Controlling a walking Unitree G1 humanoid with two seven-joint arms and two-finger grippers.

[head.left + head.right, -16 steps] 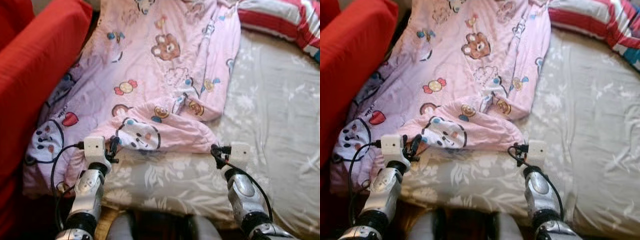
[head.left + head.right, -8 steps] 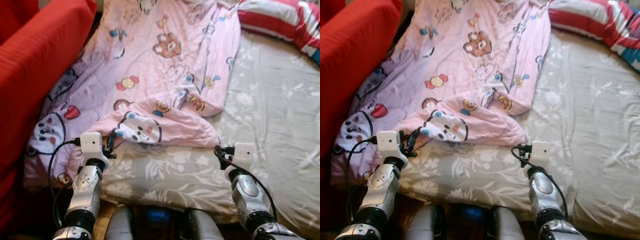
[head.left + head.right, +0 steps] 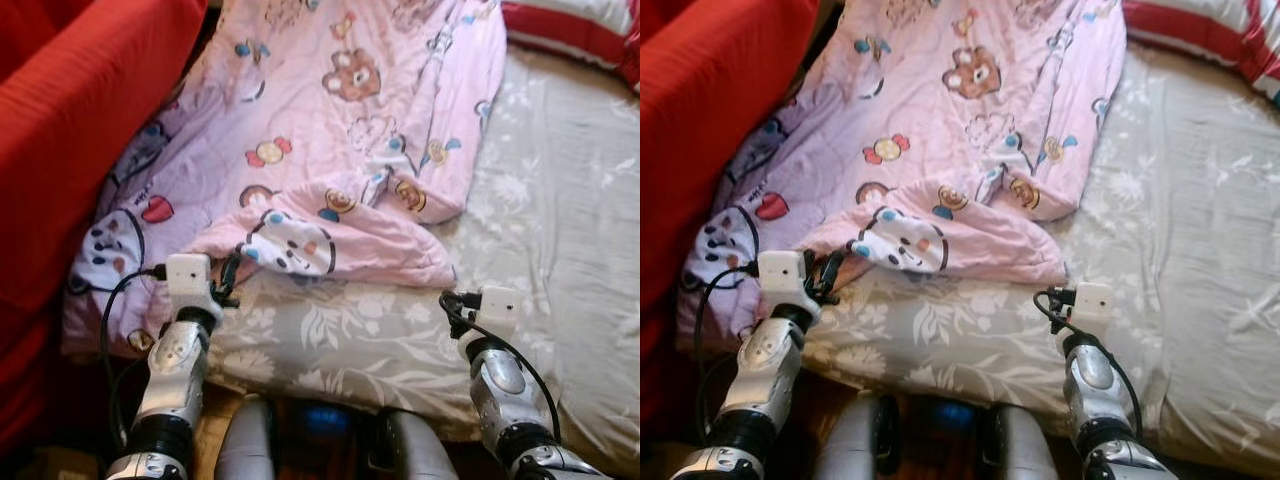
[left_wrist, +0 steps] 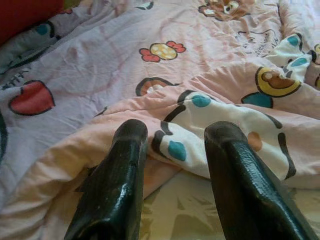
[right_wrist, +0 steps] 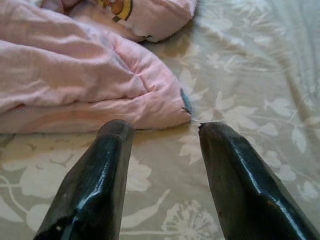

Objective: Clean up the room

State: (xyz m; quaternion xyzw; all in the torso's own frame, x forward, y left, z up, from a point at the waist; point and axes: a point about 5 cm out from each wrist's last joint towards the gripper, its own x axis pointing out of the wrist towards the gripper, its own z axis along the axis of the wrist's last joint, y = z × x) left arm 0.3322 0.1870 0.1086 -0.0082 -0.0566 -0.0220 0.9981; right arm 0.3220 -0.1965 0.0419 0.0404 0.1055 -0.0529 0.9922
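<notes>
The left gripper [image 4: 175, 145] has its 2 black fingers spread apart, with nothing between them, right at the folded front edge of the soft pink blanket with cartoon animals [image 3: 340, 130]; the right gripper [image 5: 162, 132] is spread too, just by the blanket's near corner; the blanket lies on the grey flowery bed sheet [image 3: 560, 230], beside the red sofa [image 3: 70, 150]; a red and white striped pillow [image 3: 1210, 30] sits at the far corner.

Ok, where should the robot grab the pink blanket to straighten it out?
Probably the pink blanket's folded-back near edge, at its two corners, coming in low from the foot of the bed. The left end effector and right end effector, both open, already face those corners.
</notes>
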